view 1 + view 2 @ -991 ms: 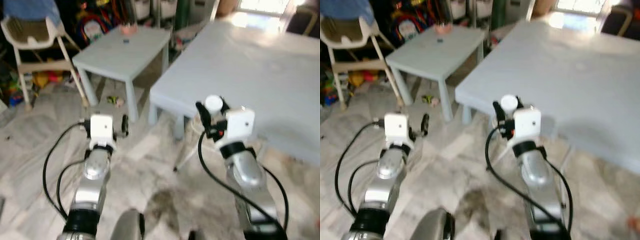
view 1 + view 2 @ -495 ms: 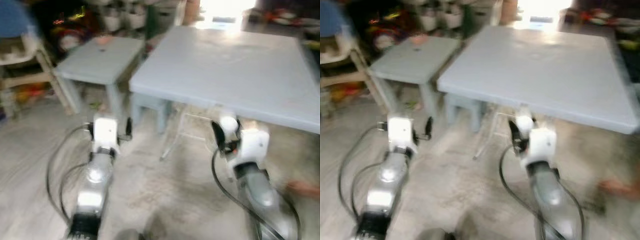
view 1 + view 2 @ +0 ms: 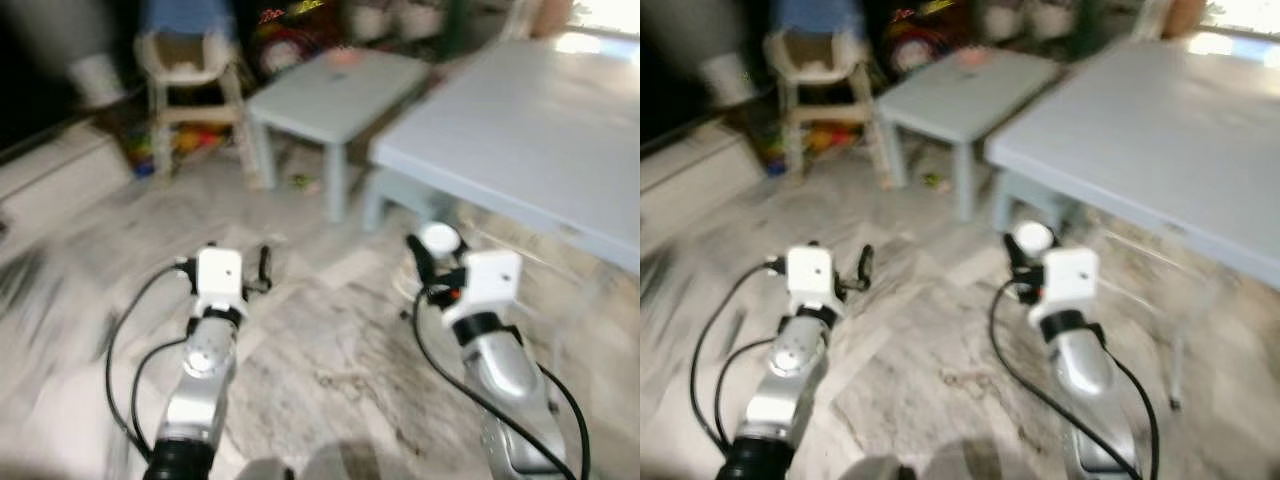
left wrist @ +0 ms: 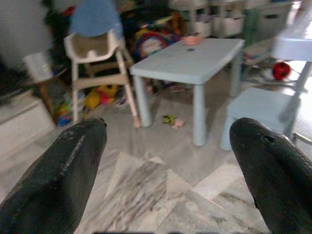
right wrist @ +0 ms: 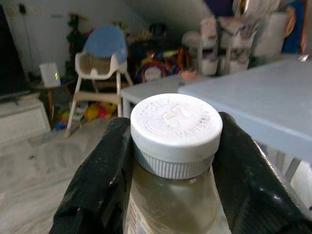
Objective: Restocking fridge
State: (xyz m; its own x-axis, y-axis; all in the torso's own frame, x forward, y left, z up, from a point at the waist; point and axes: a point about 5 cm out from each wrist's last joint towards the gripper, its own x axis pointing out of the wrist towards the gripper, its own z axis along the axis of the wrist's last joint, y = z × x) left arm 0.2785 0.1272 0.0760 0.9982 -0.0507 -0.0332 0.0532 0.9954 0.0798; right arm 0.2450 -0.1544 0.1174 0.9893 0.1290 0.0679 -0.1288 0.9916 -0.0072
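Clamping its fingers on a white-capped bottle, your right gripper holds it above the marble floor near the large table, while your left gripper hangs spread apart, holding nothing.

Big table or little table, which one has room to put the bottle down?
The big table top looks bare. The little table is mostly bare, with a small pink thing at its far edge. Behind it, by the high chair, toys crowd the floor.
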